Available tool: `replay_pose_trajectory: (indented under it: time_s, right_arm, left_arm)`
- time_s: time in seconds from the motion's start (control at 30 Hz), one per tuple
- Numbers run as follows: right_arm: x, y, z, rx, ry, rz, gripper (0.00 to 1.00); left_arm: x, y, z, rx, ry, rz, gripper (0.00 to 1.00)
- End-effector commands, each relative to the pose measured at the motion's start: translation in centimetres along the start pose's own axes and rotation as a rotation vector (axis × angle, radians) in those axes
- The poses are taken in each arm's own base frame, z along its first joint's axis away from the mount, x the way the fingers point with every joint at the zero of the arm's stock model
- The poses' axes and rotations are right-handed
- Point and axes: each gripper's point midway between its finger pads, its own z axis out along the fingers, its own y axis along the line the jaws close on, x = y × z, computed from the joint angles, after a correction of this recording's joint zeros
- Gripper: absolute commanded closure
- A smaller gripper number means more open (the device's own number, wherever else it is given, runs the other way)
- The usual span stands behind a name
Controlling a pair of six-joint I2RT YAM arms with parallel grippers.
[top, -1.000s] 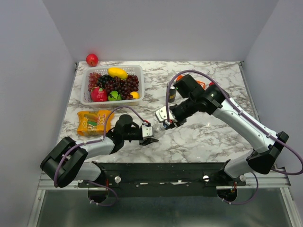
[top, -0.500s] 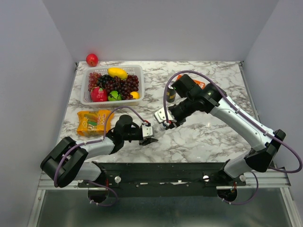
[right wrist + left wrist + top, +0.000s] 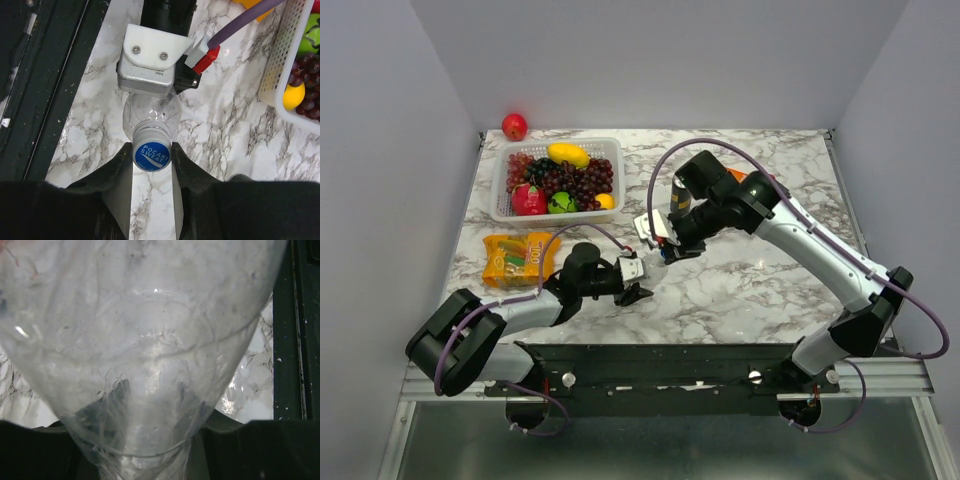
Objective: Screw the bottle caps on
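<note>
In the right wrist view a blue cap (image 3: 151, 155) printed POCARI SWEAT sits on the neck of the plain clear bottle (image 3: 150, 112). My right gripper (image 3: 151, 159) is shut on the cap, one finger on each side. My left gripper (image 3: 632, 270) holds the bottle's body, its neck pointing towards the right gripper (image 3: 660, 250). The crumpled clear bottle (image 3: 145, 340) fills the left wrist view, clamped between the dark jaws at the bottom edge. The red cap and the labelled bottle are out of view.
A white basket (image 3: 557, 217) of fruit stands at the back left, and its corner shows in the right wrist view (image 3: 287, 65). A red apple (image 3: 514, 126) lies behind it. An orange snack pack (image 3: 517, 258) lies behind the left arm. A dark can (image 3: 682, 198) stands behind the right gripper.
My right gripper has moved slightly back with the blue cap. My left gripper has stayed almost still with the bottle, so the two now meet.
</note>
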Motion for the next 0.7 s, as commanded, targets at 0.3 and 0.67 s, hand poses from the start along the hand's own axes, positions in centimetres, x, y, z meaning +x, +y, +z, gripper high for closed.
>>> replay_pose_trajectory:
  time_s: [0.3,0.67]
  right_arm:
    - [5.6,-0.8,5.1,0.042,0.252,0.813,1.00]
    - [5.9,-3.0,5.5,0.177,0.228,1.147,1.00]
  left_arm:
    - [-8.3,5.8,-0.9,-0.307,-0.239,0.088,1.00]
    - [-8.2,5.7,-1.6,-0.345,-0.277,-0.043,1.00]
